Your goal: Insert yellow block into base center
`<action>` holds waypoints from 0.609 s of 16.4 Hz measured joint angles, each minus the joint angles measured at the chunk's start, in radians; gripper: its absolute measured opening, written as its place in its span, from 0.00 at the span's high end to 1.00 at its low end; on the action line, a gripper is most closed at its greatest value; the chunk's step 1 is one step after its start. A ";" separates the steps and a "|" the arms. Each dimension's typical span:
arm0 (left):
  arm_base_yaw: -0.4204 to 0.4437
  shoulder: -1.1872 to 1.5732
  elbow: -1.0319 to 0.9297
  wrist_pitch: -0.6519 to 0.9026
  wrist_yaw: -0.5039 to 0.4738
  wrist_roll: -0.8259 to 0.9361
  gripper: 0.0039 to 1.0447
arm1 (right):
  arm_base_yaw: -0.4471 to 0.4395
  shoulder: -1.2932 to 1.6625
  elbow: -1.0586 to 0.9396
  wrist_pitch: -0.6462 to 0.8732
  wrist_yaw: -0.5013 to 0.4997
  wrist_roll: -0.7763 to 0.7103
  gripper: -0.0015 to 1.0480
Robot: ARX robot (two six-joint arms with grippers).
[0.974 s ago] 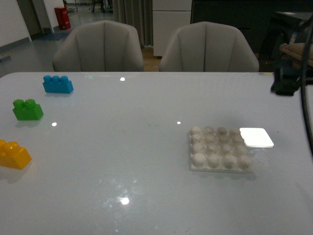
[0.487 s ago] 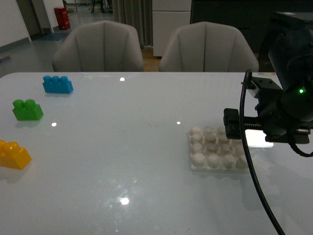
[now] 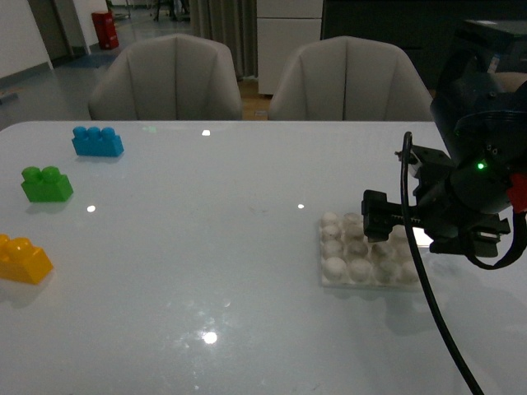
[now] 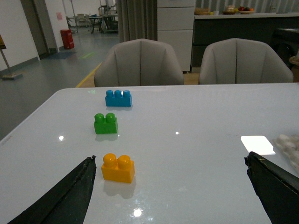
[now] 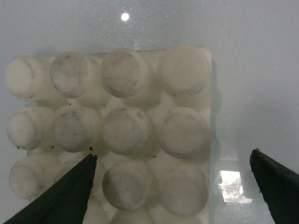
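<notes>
As right fingers (image 5: 60,196) gape above the base (image 5: 128,128), yellow block (image 3: 23,259) sits apart

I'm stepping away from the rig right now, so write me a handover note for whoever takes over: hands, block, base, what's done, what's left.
Left hand: open and empty, facing the yellow block but apart from it.
Right hand: open and empty, over the base.
Yellow block: on the table at its left side, near the green brick and blue brick, far from the base.
Done: nothing yet; the base's visible studs are bare.
Left: grasp the yellow block, carry it to the base, press it onto the centre studs.
</notes>
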 joint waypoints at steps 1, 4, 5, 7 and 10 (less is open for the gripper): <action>0.000 0.000 0.000 0.000 0.000 0.000 0.06 | 0.003 0.011 0.011 -0.005 0.007 0.002 0.06; 0.000 0.000 0.000 0.000 0.000 0.000 0.06 | 0.013 0.039 0.045 -0.019 0.016 0.012 0.06; 0.000 0.000 0.000 0.000 0.000 0.000 0.06 | 0.013 0.043 0.049 -0.021 0.016 0.014 0.06; 0.000 0.000 0.000 0.000 0.000 0.000 0.06 | 0.020 0.049 0.055 -0.018 0.028 0.016 0.06; 0.000 0.000 0.000 0.000 0.000 0.000 0.06 | 0.054 0.049 0.050 -0.002 0.026 0.036 0.06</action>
